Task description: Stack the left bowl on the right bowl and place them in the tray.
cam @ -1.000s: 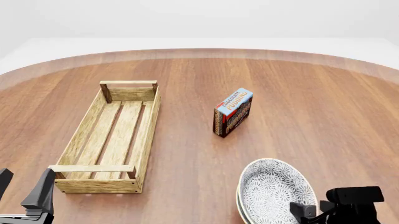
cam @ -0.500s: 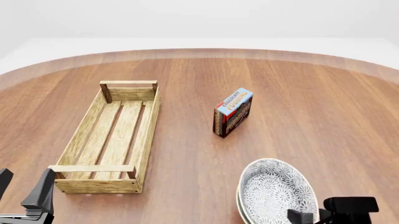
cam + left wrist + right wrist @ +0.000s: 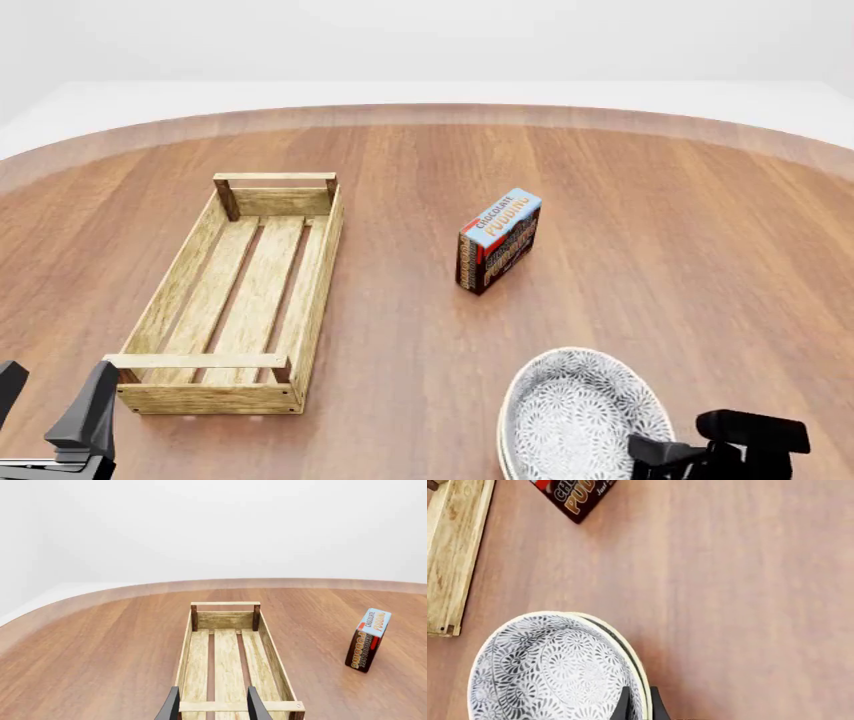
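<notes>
Two patterned bowls (image 3: pixel 577 420), one nested in the other, sit at the near right of the wooden table (image 3: pixel 667 230), their rims pinched at the near edge by the right gripper (image 3: pixel 640 704), whose dark fingers (image 3: pixel 624 705) close on the stacked rims in the right wrist view. The right arm enters low from the near right corner, only its dark wrist end showing in the front view. The tray (image 3: pixel 235 296) lies lengthwise at the left, well apart from the bowls, its slatted floor bare. The left gripper (image 3: pixel 212 705) hovers at the tray's near end, pointing along its length towards the far bar, its fingers (image 3: pixel 169 707) spread apart and holding nothing. A pudding box (image 3: pixel 499 240) stands upright near the middle of the table, between tray and bowls but farther back.
</notes>
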Action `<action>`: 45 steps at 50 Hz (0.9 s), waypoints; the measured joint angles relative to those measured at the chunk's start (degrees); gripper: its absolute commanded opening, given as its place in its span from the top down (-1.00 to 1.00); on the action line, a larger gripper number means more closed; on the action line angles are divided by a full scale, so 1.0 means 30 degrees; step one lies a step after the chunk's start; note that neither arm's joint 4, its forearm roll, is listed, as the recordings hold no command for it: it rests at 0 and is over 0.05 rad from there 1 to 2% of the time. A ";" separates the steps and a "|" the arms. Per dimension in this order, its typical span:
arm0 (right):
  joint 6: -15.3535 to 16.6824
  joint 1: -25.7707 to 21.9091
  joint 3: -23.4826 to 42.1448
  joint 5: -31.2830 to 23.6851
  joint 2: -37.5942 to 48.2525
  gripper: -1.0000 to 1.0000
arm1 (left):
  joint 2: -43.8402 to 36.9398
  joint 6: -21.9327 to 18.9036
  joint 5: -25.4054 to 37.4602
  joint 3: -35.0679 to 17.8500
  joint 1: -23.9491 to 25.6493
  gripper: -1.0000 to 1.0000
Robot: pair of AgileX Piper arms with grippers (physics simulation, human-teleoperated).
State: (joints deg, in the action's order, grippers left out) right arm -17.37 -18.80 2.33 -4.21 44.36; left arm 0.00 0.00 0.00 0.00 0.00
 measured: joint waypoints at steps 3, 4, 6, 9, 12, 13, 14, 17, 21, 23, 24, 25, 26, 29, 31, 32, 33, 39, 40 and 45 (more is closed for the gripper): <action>0.0295 0.0194 0.0318 -0.0964 -0.0716 1.00 | 0.0000 0.0000 0.0000 0.0000 0.0000 -1.00; 0.0391 0.0257 0.0459 -0.1329 -0.0977 1.00 | 0.0000 0.0000 0.0000 0.0000 0.0000 -1.00; 0.0589 0.0383 0.0788 -0.2060 -0.1489 1.00 | 0.0000 0.0000 0.0000 0.0000 0.0000 -1.00; 0.0888 0.0580 0.1358 -0.3051 -0.2090 1.00 | 0.0000 0.0000 0.0000 0.0000 0.0000 -1.00; 0.1202 0.0770 0.1986 -0.3875 -0.2526 1.00 | 0.0000 0.0000 0.0000 0.0000 0.0000 -1.00; 0.1306 0.0825 0.2210 -0.4135 -0.2649 1.00 | 0.0000 0.0000 0.0000 0.0000 0.0000 -1.00; 0.1422 0.0891 0.2442 -0.4385 -0.2760 1.00 | 0.0000 0.0000 0.0000 0.0000 0.0000 -1.00; 0.1747 0.1041 0.3185 -0.5118 -0.3042 1.00 | 0.0000 0.0000 0.0000 0.0000 0.0000 -1.00; 0.2173 0.1247 0.4221 -0.5995 -0.3323 1.00 | 0.0000 0.0000 0.0000 0.0000 0.0000 -1.00; 0.2366 0.1334 0.4735 -0.6403 -0.3447 1.00 | 0.0000 0.0000 0.0000 0.0000 0.0000 -1.00; 0.2454 0.1372 0.4990 -0.6593 -0.3510 1.00 | 0.0000 0.0000 0.0000 0.0000 0.0000 -1.00; 0.2547 0.1413 0.5237 -0.6774 -0.3561 1.00 | 0.0000 0.0000 0.0000 0.0000 0.0000 -1.00; 0.2641 0.1452 0.5486 -0.6955 -0.3617 1.00 | 0.0000 0.0000 0.0000 0.0000 0.0000 -1.00; 0.2960 0.1538 0.6292 -0.7486 -0.3723 1.00 | 0.0000 0.0000 0.0000 0.0000 0.0000 -1.00; 0.3171 0.1565 0.6821 -0.7793 -0.3763 1.00 | 0.0000 0.0000 0.0000 0.0000 0.0000 -1.00; 0.3287 0.1574 0.7081 -0.7924 -0.3761 1.00 | 0.0000 0.0000 0.0000 0.0000 0.0000 -1.00; 0.3395 0.1581 0.7326 -0.8040 -0.3754 1.00 | 0.0000 0.0000 0.0000 0.0000 0.0000 -1.00; 0.3962 0.1588 0.8608 -0.8498 -0.3619 1.00 | 0.0000 0.0000 0.0000 0.0000 0.0000 -1.00; 0.4058 0.1573 0.8798 -0.8534 -0.3579 1.00 | 0.0000 0.0000 0.0000 0.0000 0.0000 -1.00; 0.4414 0.1404 0.9562 -0.8493 -0.3274 1.00 | 0.0000 0.0000 0.0000 0.0000 0.0000 -1.00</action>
State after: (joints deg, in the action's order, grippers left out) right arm -4.13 -14.59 31.01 -29.69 34.54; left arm 0.00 0.00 0.00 0.00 0.00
